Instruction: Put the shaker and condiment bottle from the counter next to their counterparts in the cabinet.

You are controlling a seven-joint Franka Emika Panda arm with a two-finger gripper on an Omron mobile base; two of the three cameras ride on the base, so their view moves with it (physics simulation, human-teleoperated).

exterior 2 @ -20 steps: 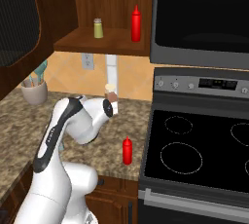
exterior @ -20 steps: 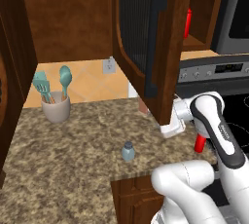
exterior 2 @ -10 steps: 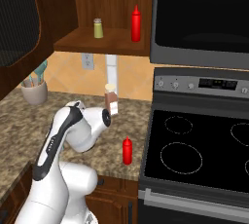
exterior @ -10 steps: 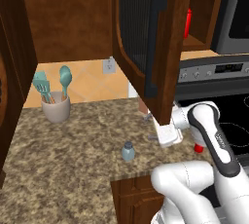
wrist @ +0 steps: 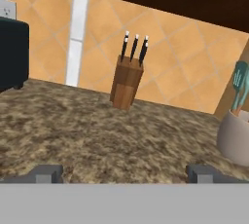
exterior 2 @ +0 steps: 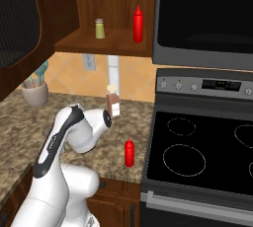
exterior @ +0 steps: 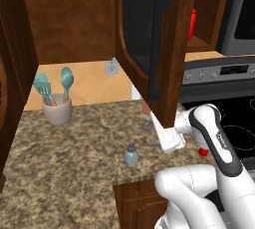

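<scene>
Shaker (exterior: 131, 155) stands on table (exterior: 74, 163) near front edge, well apart from my pincer (wrist: 124, 173). Pincer released, jaws wide, nothing between; I see it low over table, facing knife block (wrist: 127, 83) by tiled wall, utensil crock (wrist: 236, 138) at side. Condiment bottle (exterior 2: 129, 153) upright on table just beside stove (exterior 2: 197, 157). Cabinet (exterior 2: 106, 41) open; second red bottle (exterior 2: 138, 24) and yellowish shaker (exterior 2: 100, 28) on its shelf.
</scene>
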